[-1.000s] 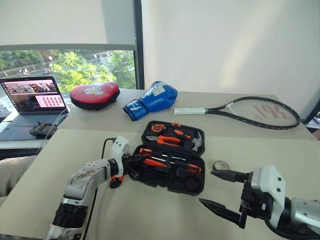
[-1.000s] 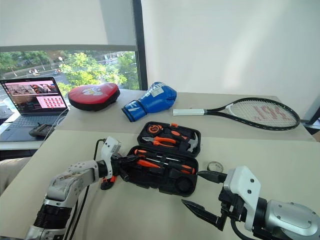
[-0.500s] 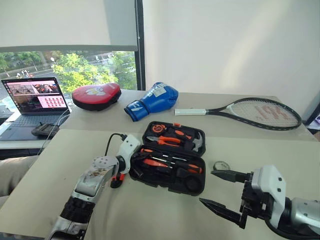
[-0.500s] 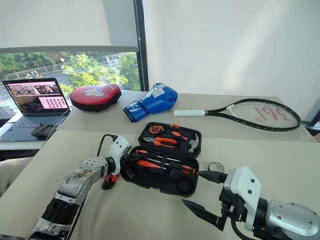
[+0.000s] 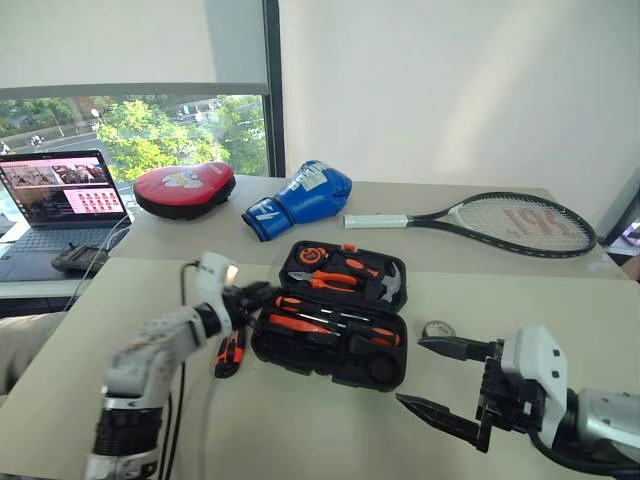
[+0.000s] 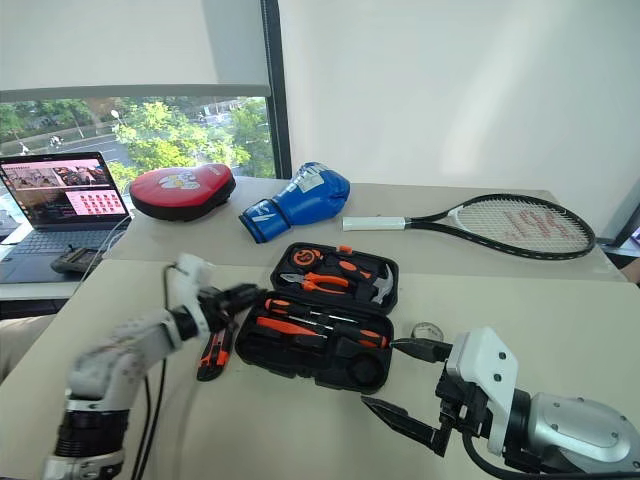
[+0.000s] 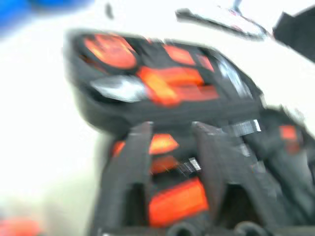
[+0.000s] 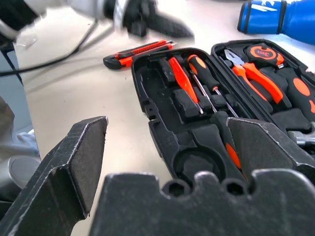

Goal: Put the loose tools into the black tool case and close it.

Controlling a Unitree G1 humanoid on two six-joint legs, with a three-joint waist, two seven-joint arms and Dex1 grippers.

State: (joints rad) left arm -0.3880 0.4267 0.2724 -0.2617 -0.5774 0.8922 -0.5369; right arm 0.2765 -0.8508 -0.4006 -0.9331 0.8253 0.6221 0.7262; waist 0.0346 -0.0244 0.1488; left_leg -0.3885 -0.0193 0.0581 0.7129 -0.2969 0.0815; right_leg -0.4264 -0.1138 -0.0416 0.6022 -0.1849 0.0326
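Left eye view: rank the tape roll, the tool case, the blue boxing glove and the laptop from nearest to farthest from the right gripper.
From the right gripper:
1. Tape roll, on the table just beyond its upper finger.
2. Tool case, open, to its left.
3. Blue boxing glove, farther back and left, near the window.
4. Laptop, at the far left edge.

Left gripper (image 5: 262,295) raised, fingers parted and empty, right gripper (image 5: 432,377) spread wide, empty

The tool case (image 5: 330,325) lies open mid-table, utility knife (image 5: 229,354) left of it, tape roll (image 5: 438,329) right.
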